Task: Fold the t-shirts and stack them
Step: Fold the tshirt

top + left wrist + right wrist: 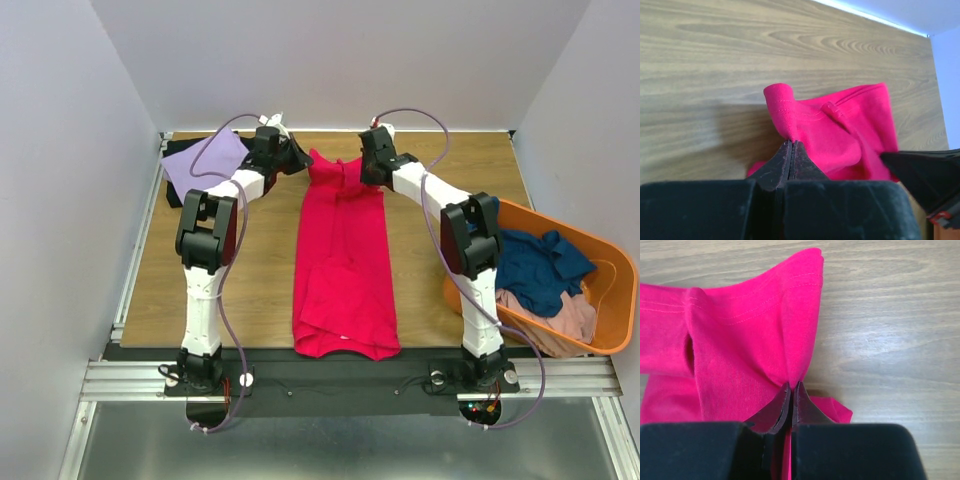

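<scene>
- Spanning most of the overhead view, the wooden table (250, 290) has both arms reaching out over it to its far half.
- The crimson-pink t-shirt (343, 260) lies lengthwise down the middle of the table between the arms. It is folded into a long narrow band, with one end by the near edge and the other bunched up at the far end.
- The orange tub (612, 340) sits at the table's right edge, beside the right arm.
- The lavender t-shirt (200, 160) lies flat in the far left corner, with the black t-shirt (173, 196) showing under its left edge.
- The navy t-shirt (535, 270) is crumpled inside the tub, and the dusty pink t-shirt (565, 320) is heaped just nearer in the same tub.
- The left gripper (791, 147) is clenched on the crimson cloth at the far left corner, pinching a raised fold.
- The right gripper (791, 390) is clamped on the far right corner, and the cloth rises in a peak from its tips.
</scene>
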Controlling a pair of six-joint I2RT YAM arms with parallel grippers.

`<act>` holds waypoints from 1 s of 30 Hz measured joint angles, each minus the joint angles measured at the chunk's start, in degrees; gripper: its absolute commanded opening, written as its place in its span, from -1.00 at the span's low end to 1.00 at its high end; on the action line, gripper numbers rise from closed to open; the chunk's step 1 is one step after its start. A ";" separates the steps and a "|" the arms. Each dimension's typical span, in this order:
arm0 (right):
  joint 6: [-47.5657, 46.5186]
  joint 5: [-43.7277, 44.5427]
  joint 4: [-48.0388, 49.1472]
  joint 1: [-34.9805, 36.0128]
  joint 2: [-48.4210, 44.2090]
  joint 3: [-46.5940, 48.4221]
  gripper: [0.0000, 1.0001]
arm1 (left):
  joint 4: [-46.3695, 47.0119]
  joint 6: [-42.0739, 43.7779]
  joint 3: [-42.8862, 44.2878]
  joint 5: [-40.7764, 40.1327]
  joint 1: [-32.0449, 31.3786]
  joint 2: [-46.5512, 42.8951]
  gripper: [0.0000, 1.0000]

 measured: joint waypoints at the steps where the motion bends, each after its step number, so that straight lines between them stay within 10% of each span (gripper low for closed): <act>1: -0.07 -0.13 0.04 0.00 -0.92 -0.68 -0.99 | 0.11 0.26 -0.98 0.24 -0.11 -0.44 -1.00; 22: -1.33 -4.68 1.53 2.91 -14.49 -22.43 -0.83 | 0.87 6.58 -21.11 1.31 -2.99 -16.09 -1.00; 26: -1.22 -5.01 1.77 3.39 -18.69 -26.40 -0.53 | 0.35 7.89 -26.01 1.36 -3.41 -19.78 -1.00; 30: -0.50 -5.86 1.70 3.72 -24.24 -31.08 0.35 | -0.20 8.90 -30.36 1.95 -4.39 -23.41 -1.00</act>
